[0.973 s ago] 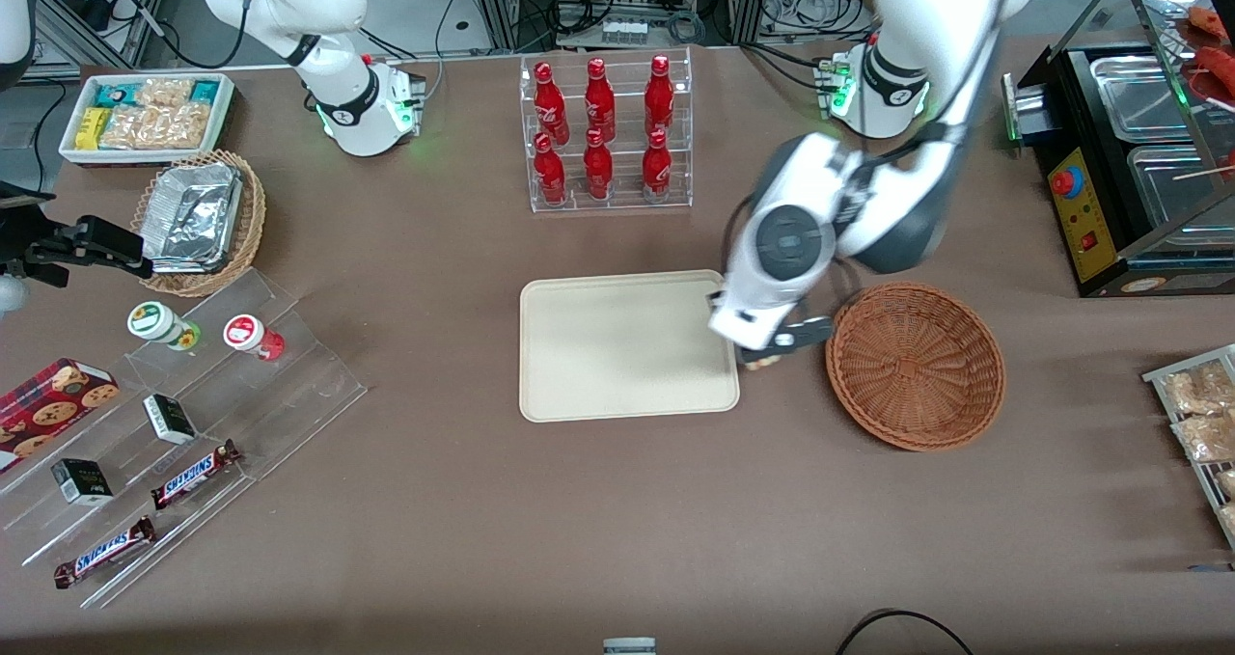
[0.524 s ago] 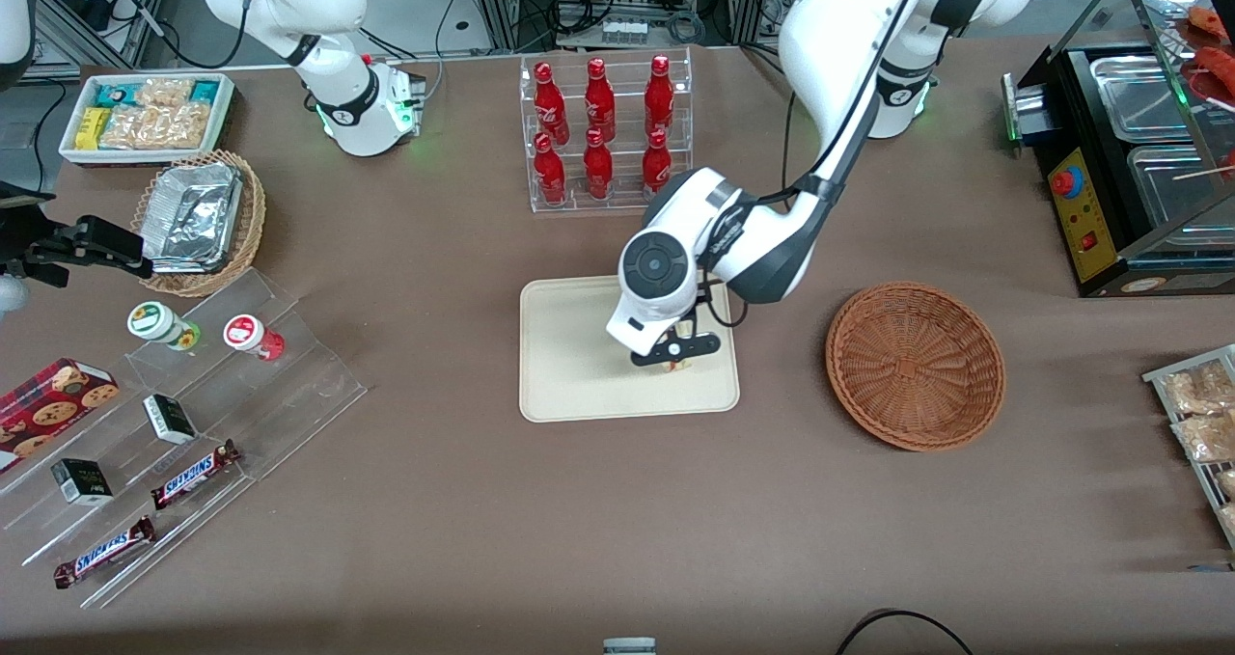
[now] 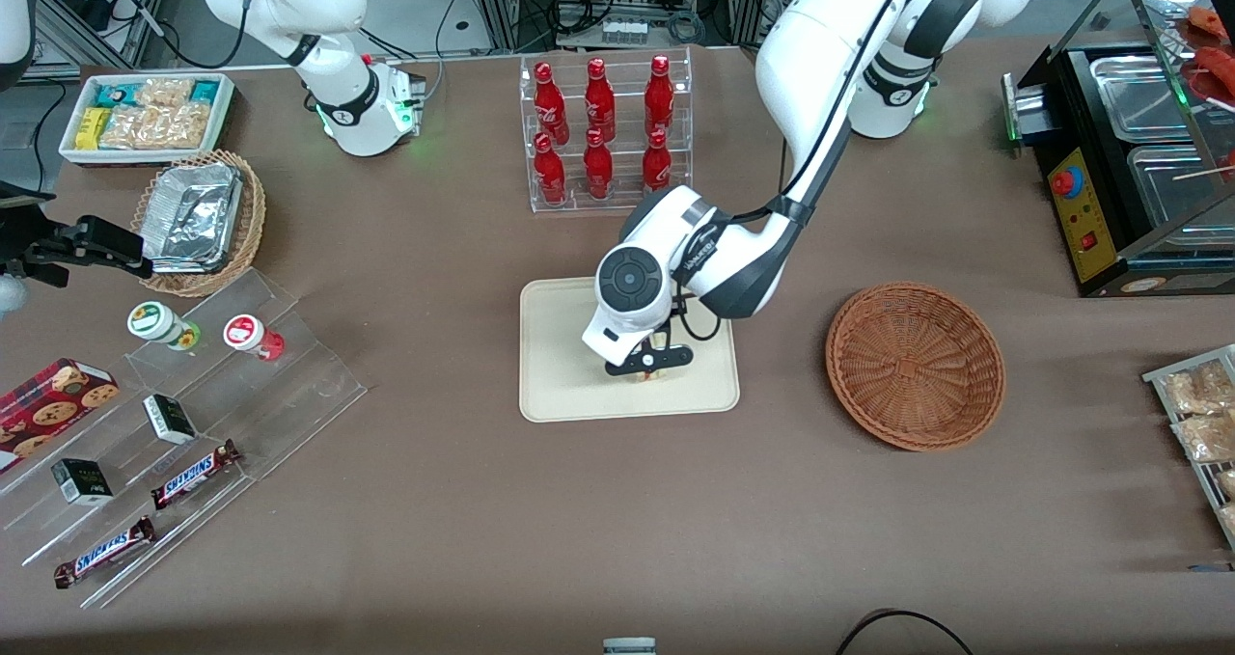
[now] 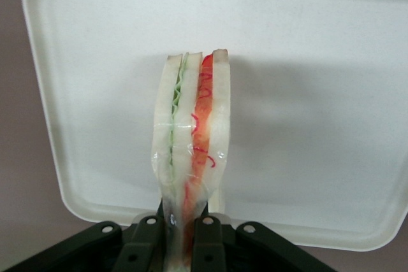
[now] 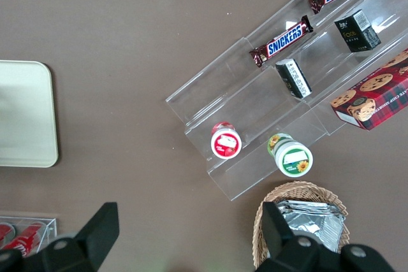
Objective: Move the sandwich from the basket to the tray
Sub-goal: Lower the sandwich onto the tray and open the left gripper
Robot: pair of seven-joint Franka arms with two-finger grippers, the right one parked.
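My left gripper hangs over the cream tray, on the tray's side nearer the front camera, shut on the sandwich. In the left wrist view the sandwich shows as wrapped white bread with green and orange-red layers, pinched between the two black fingers and held above the tray. The reddish-brown wicker basket stands empty beside the tray, toward the working arm's end of the table.
A clear rack of red bottles stands farther from the front camera than the tray. Toward the parked arm's end are an acrylic step shelf with snacks, a tan basket of foil containers and a white bin.
The left arm has carried the sandwich from the gap beside the basket to over the tray, moving toward the parked arm's end. The gripper stays shut on it.
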